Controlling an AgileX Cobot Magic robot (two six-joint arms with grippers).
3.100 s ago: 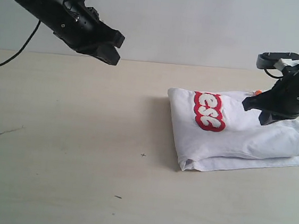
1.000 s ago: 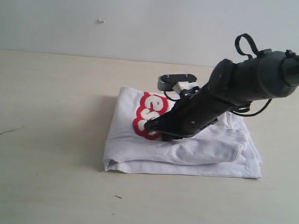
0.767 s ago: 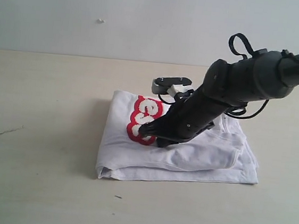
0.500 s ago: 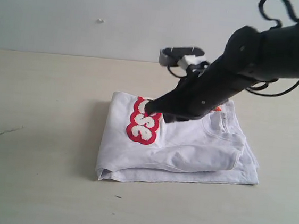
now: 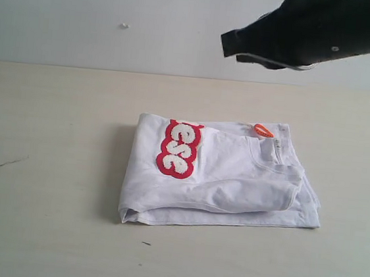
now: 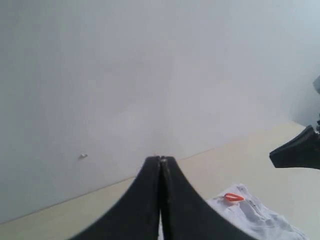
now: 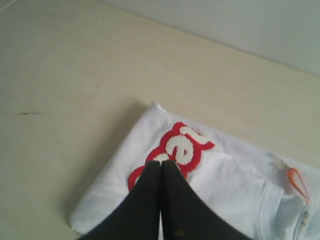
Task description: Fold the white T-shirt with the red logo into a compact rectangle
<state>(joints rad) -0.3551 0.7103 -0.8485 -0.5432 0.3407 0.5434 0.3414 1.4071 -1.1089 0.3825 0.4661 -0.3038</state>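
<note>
In the exterior view, the white T-shirt (image 5: 226, 182) lies folded into a rectangle on the table (image 5: 52, 138), below your right gripper (image 5: 238, 46) and well apart from it. Its long axis runs crosswise under the gripper. The end with the red logo (image 5: 178, 149) lies past the fingertips, and the end with the orange neck tag (image 5: 263, 130) lies back toward the arm. The logo band runs across the short way, from the far edge toward the near fold. This view does not show how the jaws stand.

In the left wrist view, your left gripper (image 6: 160, 161) has its fingers pressed together, holding nothing, raised and facing the pale wall (image 6: 150, 75). A corner of the shirt with the neck tag (image 6: 233, 197) sits low and off to one side of it, beneath the dark tip of the other gripper.

In the right wrist view, the right gripper's fingers are also closed tip to tip and hold nothing. The logo (image 7: 177, 145) shows just beyond their tips, with the shirt spread underneath and the tag off to the side.
</note>
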